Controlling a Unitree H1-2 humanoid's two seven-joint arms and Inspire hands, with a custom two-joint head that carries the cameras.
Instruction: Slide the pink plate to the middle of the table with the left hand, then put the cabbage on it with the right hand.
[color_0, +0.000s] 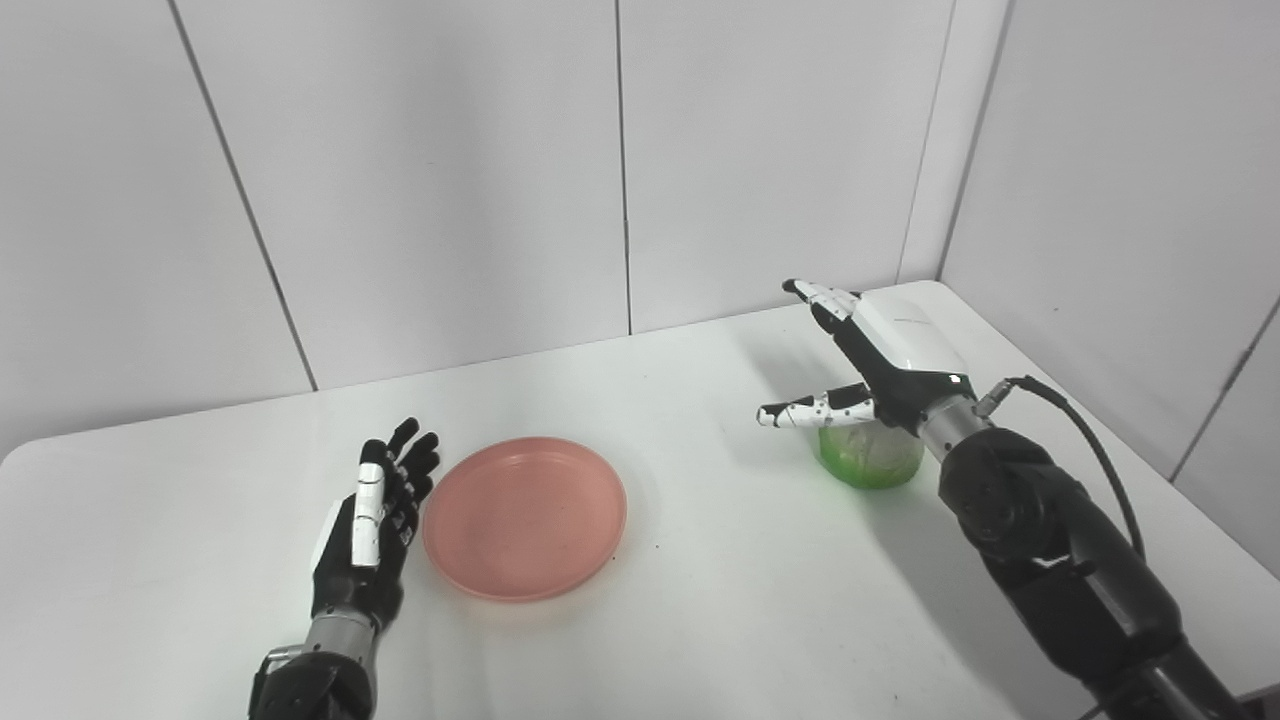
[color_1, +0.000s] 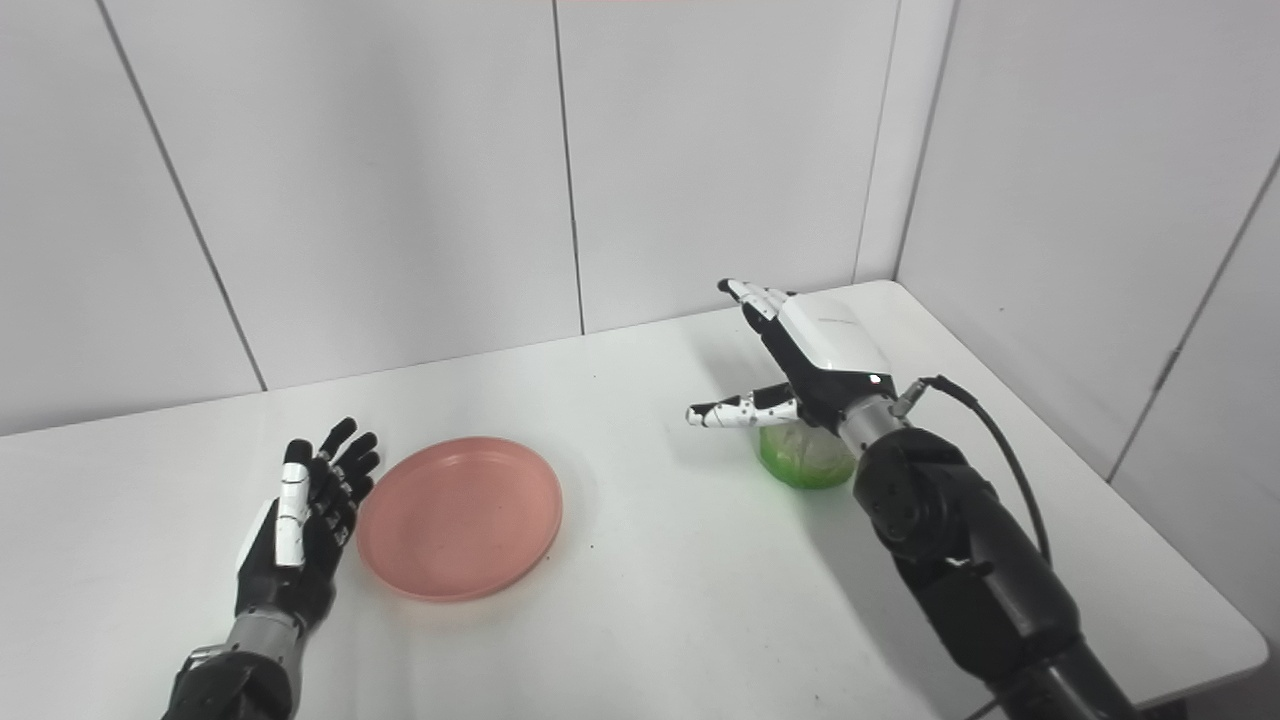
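A round pink plate (color_0: 524, 517) lies flat on the white table (color_0: 700, 600), a little left of centre. My left hand (color_0: 372, 525) stands open, fingers up, right beside the plate's left rim. A green cabbage (color_0: 868, 456) sits on the table at the right. My right hand (color_0: 875, 360) hovers open just above and behind it, fingers stretched away and thumb out to the left, and hides the cabbage's top. Nothing is held by either hand.
White wall panels (color_0: 620, 170) close off the back and right side of the table. The table's right edge (color_1: 1150, 520) runs close to my right forearm (color_1: 960, 560). A black cable (color_0: 1090, 440) loops off the right wrist.
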